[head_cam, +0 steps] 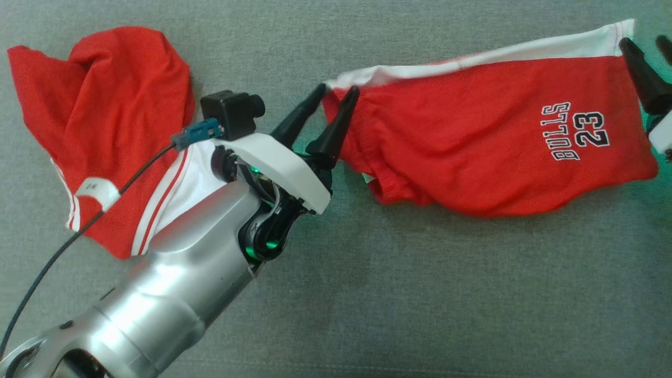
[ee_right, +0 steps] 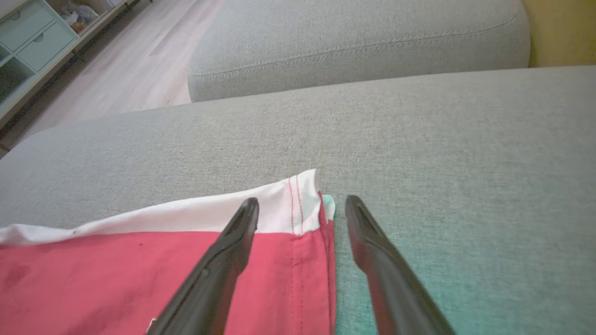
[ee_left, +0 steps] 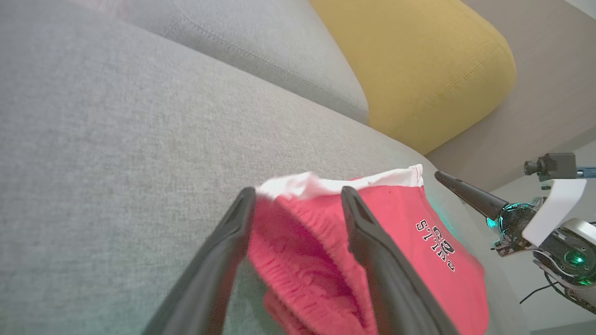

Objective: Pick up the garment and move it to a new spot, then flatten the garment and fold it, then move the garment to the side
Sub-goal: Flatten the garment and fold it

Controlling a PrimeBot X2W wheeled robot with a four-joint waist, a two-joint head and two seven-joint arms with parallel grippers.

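Observation:
The garment is a pair of red shorts (head_cam: 472,131) with a white side stripe and "BULLS 23" print. It lies stretched out lengthwise on the grey sofa seat (head_cam: 367,294). My left gripper (head_cam: 337,89) is open at the shorts' left end, its fingers straddling the bunched waist edge (ee_left: 298,232). My right gripper (head_cam: 644,42) is open at the right end. In the right wrist view its fingertips (ee_right: 301,200) stand over the white-striped hem corner (ee_right: 298,204), one finger above the fabric and the other above bare cushion.
A second red garment with white trim (head_cam: 105,115) lies crumpled on the seat at the left, partly under my left forearm. A yellow cushion (ee_left: 419,70) and the grey back cushions (ee_right: 363,42) lie beyond the seat. Wooden floor and a pale cabinet (ee_right: 32,42) are off the sofa's end.

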